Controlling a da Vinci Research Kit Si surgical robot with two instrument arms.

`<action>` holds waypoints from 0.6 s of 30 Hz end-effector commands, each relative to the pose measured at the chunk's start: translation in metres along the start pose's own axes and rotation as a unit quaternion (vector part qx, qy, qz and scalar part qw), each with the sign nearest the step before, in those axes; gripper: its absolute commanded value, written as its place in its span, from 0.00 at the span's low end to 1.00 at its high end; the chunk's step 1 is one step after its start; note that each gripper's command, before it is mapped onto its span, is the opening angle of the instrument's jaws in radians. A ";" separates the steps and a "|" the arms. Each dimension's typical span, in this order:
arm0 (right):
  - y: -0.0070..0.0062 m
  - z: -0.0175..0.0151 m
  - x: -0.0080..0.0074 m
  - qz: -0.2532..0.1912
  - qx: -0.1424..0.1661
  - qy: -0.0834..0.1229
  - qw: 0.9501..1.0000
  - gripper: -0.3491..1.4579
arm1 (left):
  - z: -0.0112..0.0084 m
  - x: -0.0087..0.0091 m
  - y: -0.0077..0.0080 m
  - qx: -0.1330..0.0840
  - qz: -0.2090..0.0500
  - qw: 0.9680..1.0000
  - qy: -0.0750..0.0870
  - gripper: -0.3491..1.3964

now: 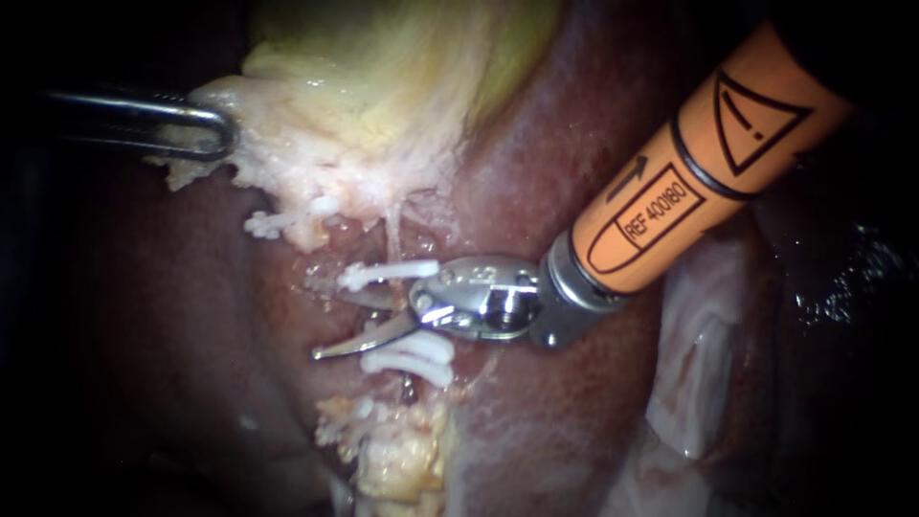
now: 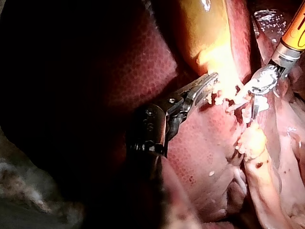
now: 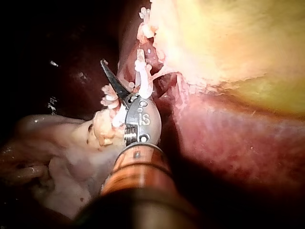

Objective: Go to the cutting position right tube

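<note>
From where I'm standing, the right instrument point(image 1: 314, 319), an orange shaft ending in a silver wrist and two thin curved blades, is reaching in from the upper right. Its blades are standing spread apart, gripping nothing. The right tube point(image 1: 392, 239), a thin pale strand, is hanging down from the yellowish gallbladder point(image 1: 383, 86) towards the blades' hinge. A white plastic clip point(image 1: 388, 275) is sitting just above the upper blade. More white clips point(image 1: 416, 352) are lying just below the lower one, and metal is hiding the stretch between. The left instrument point(image 1: 206, 134), slim dark steel with looped jaws, is pinching the gallbladder's pale ragged edge, well apart from the blades. The dark red liver point(image 1: 536, 421) is lying underneath.
</note>
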 end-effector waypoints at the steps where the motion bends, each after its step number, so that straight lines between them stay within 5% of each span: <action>1: -0.0002 0.0000 0.0002 0.000 0.003 0.000 1.000 0.86 | 0.0000 0.0000 0.0000 0.001 0.000 1.000 0.000 0.00; 18: -0.0010 0.0002 0.0005 0.010 0.010 -0.001 1.000 0.86 | 0.0000 0.0000 -0.0001 0.001 0.000 1.000 0.000 0.00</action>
